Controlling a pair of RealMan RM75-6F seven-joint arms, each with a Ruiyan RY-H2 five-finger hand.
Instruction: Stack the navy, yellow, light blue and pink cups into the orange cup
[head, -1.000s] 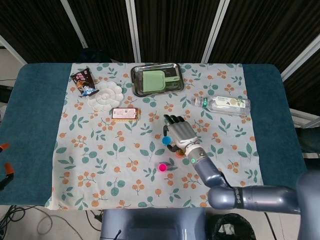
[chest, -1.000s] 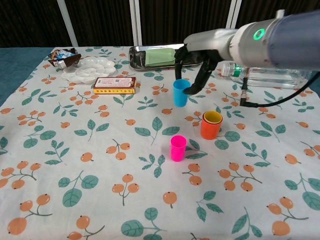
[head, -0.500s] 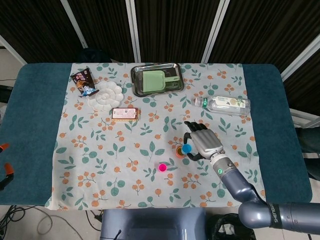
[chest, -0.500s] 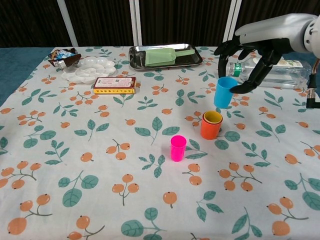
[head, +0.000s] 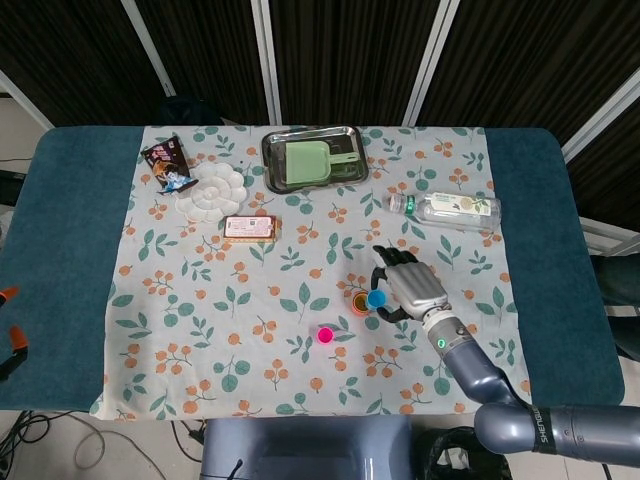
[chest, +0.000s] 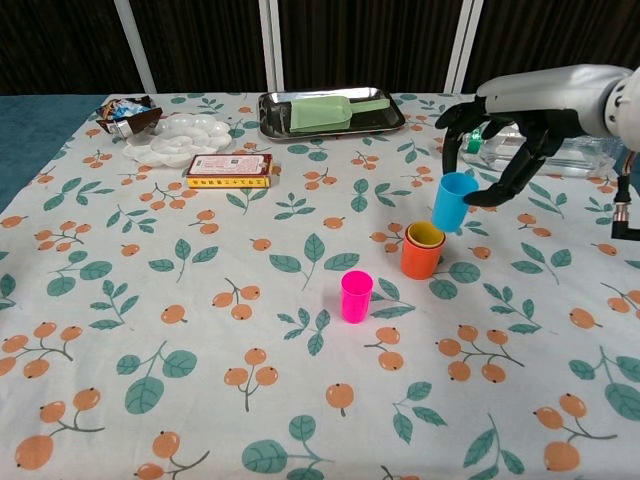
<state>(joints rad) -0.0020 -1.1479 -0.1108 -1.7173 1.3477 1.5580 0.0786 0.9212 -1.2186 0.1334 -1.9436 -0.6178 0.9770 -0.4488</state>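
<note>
Nearest you on the tabletop (chest: 120, 330), the pink cup (chest: 356, 296) stands upright and alone on the leaf-print cloth (chest: 200, 400), at about 7 o'clock from the orange cup (chest: 421, 256). The orange cup stands upright just beyond it with the yellow cup (chest: 426, 235) nested inside, only the yellow rim showing; you cannot see the navy cup in either view.

Your right hand (chest: 510, 135) grips the blue cup (chest: 452, 201) by its upper wall, fingers curled around the far side. The cup is in the air, tilted, its base just above the orange stack's rim at about 1 o'clock. In the head view the blue cup (head: 376, 298) sits just to the right of the orange cup (head: 359, 300), with the hand (head: 412, 292) at its 3 o'clock. Your left hand's fingertips show at the left edge of the head view.

Farther out, at 10 o'clock from the stack, a flat red box (chest: 229, 170) lies on the cloth. Beyond it sit a white flower-shaped dish (chest: 180, 140) and, at its 10 o'clock, a dark snack packet (chest: 125, 112). At 11 o'clock from the stack a metal tray (chest: 270, 115) holds a green scoop (chest: 325, 113). A clear bottle (chest: 560, 150) lies on its side behind your right hand.
</note>
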